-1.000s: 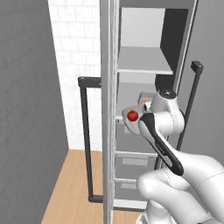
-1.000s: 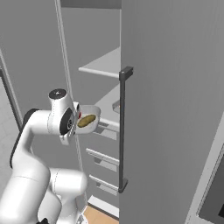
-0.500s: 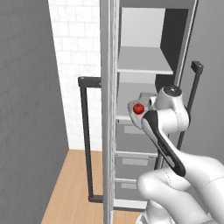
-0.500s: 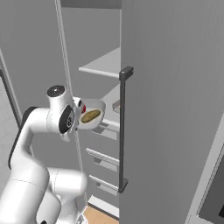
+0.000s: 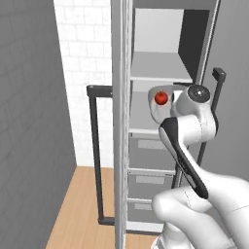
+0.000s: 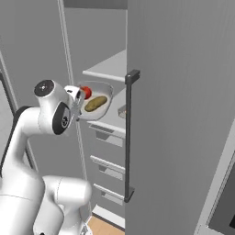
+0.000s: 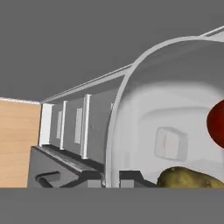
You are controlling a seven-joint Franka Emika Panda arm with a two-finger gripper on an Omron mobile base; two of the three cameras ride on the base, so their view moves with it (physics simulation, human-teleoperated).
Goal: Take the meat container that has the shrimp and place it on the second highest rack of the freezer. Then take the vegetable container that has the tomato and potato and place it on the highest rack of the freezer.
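The hand (image 6: 75,104) grips the rim of the tray (image 6: 97,110), held up in front of the open freezer (image 5: 160,97). Inside the tray sit the potato (image 6: 95,103) and the tomato (image 5: 161,98). It hangs level with the lower shelf (image 5: 141,119), below the top shelf (image 5: 160,68). A small object lies on the lower shelf, probably the meat tray, so the first half looks done. Left: raise the tray and set it on the top shelf.
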